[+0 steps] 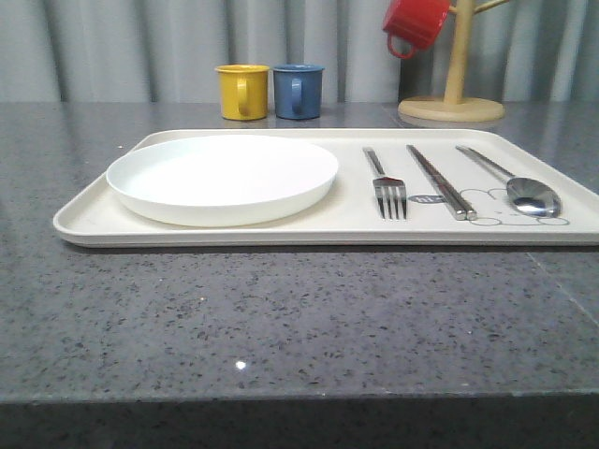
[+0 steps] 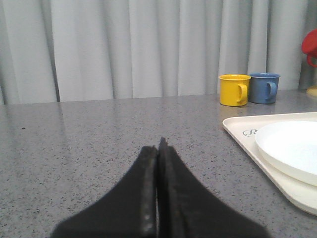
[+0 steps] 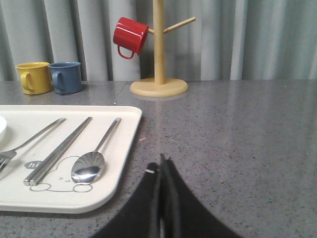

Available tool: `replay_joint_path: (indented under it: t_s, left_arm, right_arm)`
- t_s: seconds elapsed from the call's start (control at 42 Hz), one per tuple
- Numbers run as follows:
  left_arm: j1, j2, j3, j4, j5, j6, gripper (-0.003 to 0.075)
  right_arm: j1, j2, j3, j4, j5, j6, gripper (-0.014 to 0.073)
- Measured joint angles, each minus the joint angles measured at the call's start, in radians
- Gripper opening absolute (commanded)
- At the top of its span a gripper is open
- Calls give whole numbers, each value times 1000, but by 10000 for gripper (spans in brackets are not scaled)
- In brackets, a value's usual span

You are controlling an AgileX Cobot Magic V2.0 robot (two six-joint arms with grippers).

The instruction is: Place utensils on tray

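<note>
The utensils lie on the tray (image 1: 234, 234), on its right part, and neither tool touches them. We see the left tool (image 2: 157, 148) pressed fully closed, its two black fingers (image 2: 143, 198) meeting along one seam with nothing between them. It hangs over bare desk (image 2: 99, 139), to the left of the tray's corner and apart from it. We see the right tool (image 3: 162, 166) closed the same way, fingers (image 3: 176, 213) together and empty, over the desk just off the tray's right edge, near the spoon (image 3: 89, 166) but not touching it.

Going outward from the right tool, the spoon comes first, bowl toward us and handle pointing away. Beside it lie the chopsticks (image 3: 57, 151), side by side and touching each other, then the fork (image 3: 29, 141), tines toward us. In the front view the three run roughly parallel: fork (image 1: 386, 187), chopsticks (image 1: 438, 182), spoon (image 1: 524, 192), with the spoon's bowl and the chopstick tips over a line drawing printed on the tray. A round white plate (image 1: 222, 178) takes the tray's left part, clear of the fork.

Behind the tray stand a yellow mug (image 1: 242, 91) and a blue mug (image 1: 299, 91), close together. To the right a wooden stand (image 1: 454, 94) carries a red mug (image 1: 415, 23) hung on a peg. A grey curtain (image 1: 140, 47) closes the back.
</note>
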Motion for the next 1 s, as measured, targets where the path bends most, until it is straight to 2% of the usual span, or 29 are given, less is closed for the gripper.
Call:
replay_joint_path:
  t_s: [0.691, 1.001]
  left_arm:
    - [1, 0, 0, 0, 0, 0, -20]
    - [89, 0, 0, 0, 0, 0, -20]
  right_arm:
    - [0, 0, 0, 0, 0, 1, -112]
    - [0, 0, 0, 0, 0, 1, -112]
